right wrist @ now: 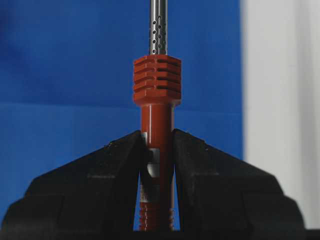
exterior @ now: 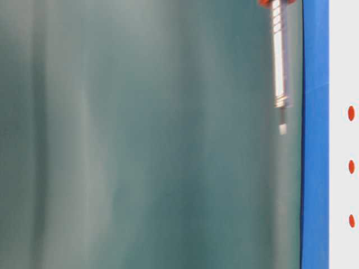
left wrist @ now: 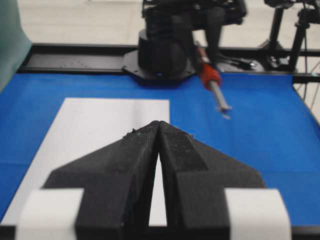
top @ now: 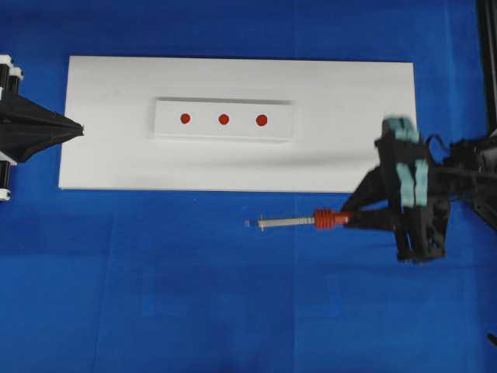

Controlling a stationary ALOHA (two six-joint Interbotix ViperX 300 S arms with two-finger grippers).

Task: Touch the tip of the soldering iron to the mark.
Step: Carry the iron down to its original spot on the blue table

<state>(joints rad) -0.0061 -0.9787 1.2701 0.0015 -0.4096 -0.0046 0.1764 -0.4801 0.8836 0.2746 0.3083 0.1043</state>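
No readable writing. Right gripper (right wrist: 157,155) clamps iron (right wrist: 156,120) by smooth red handle; ribbed collar, perforated silver shaft. Left gripper (left wrist: 158,125) closed, empty, over flat white board (top: 101,155) left edge.

soldering iron (right wrist: 157,115) shaft cut off at top edge in right wrist view; tip (exterior: 282,128) blurred, possibly motion.

Three red marks (top: 224,119), one soldering iron (top: 311,221)

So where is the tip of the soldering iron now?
In the overhead view the tip hangs over the blue cloth, just below the white board, below and slightly left of the right red mark.
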